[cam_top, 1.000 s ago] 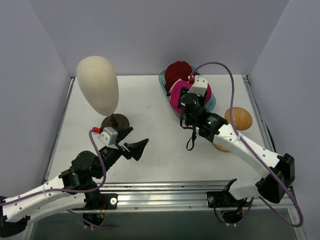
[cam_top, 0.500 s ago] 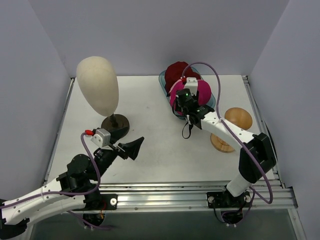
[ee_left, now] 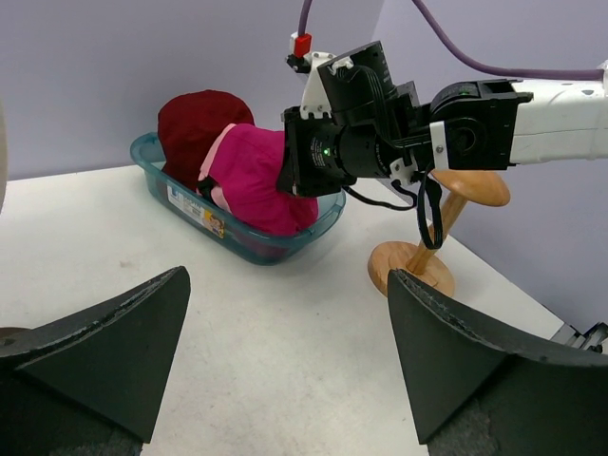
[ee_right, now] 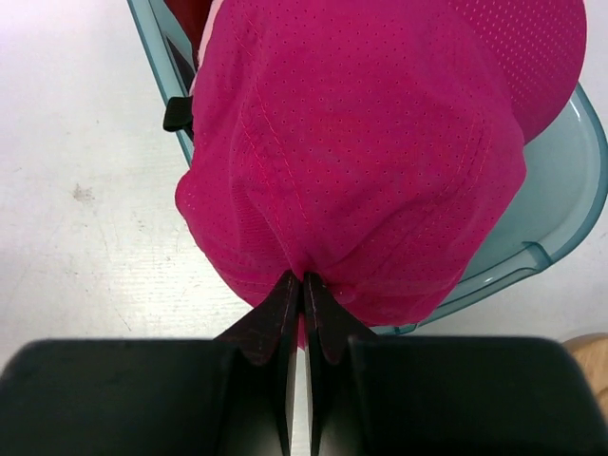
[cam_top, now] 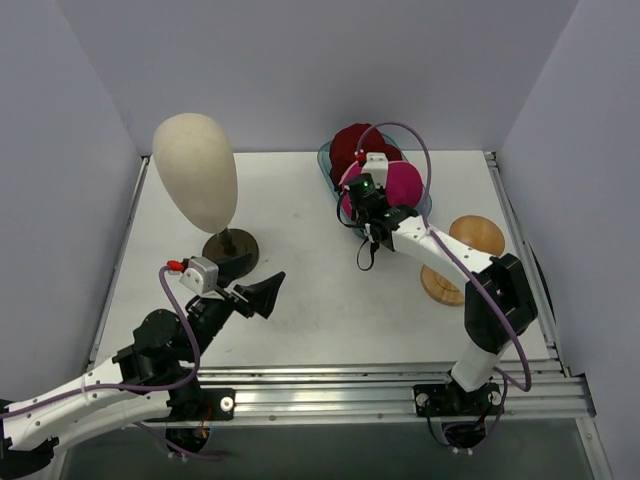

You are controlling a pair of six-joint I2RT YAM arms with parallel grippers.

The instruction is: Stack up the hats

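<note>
right gripper (ee_right: 304,280) pinched magenta cap (ee_right: 380,142) at tray (ee_right: 560,190) rim; left gripper (ee_left: 285,285) stood spread. thin fabric pinch could slip on lifting.

I see pale lavender walls (cam_top: 300,70) closing in the white bench (cam_top: 320,310) at top, left and right of frame. Aluminium rail (cam_top: 340,372) along bottom edge. Light even.
</note>
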